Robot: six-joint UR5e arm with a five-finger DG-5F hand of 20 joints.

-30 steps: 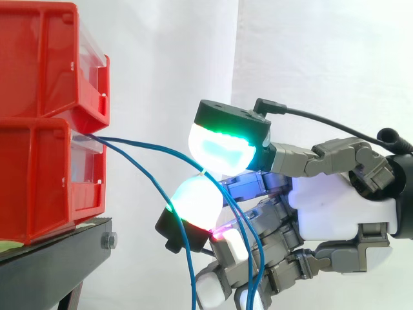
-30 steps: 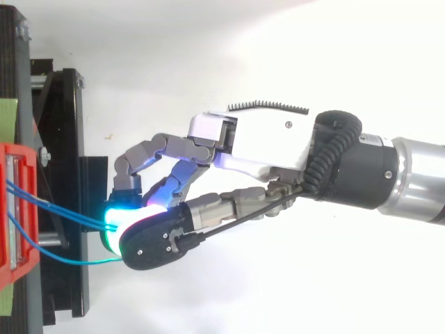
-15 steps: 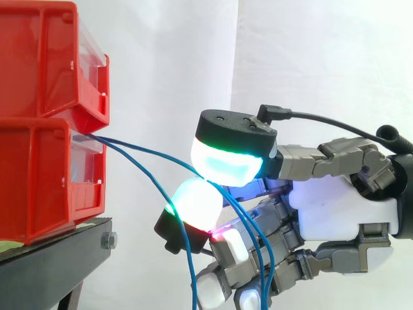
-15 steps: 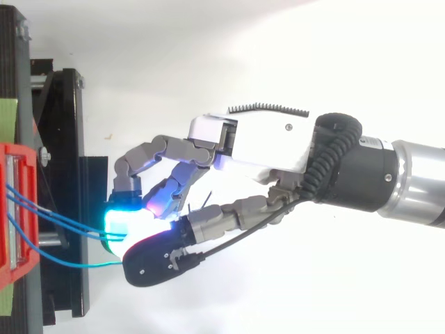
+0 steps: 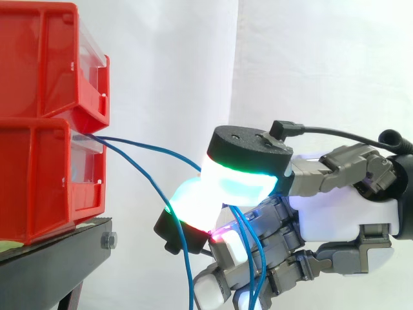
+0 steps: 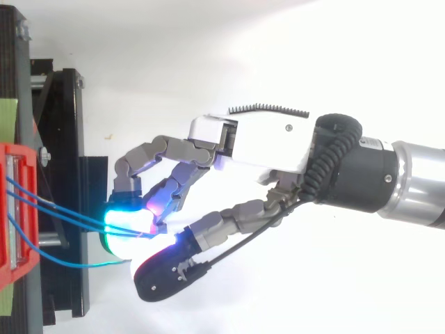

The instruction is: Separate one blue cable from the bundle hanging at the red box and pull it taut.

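Cables (image 5: 142, 146), thin, blue and smooth, are being led out of the gap at the top front of the lower red bin (image 5: 39, 187). That bin is being carried, with a second red bin (image 5: 39, 58) stacked on it, by the black stand (image 5: 58, 258) before the white curtain (image 5: 322, 58). In the side view one strand is being drawn in a shallow arc from the bin's lip across to the hand (image 5: 339, 206), where it is being lost from sight. A second strand is being let fall more steeply, passing close by the hand and running on down out of the picture. Further lengths are being shown hanging almost vertically in front of the palm. In the top view two strands are being run side by side, close together and nearly straight, from the bin to the hand (image 6: 257, 146). A third is being let sag beside them in a wide loop, tinted green where the hand's glow is falling on it. The hand is being held level with the lower bin and apart from it; whether any cable is being gripped cannot be told.
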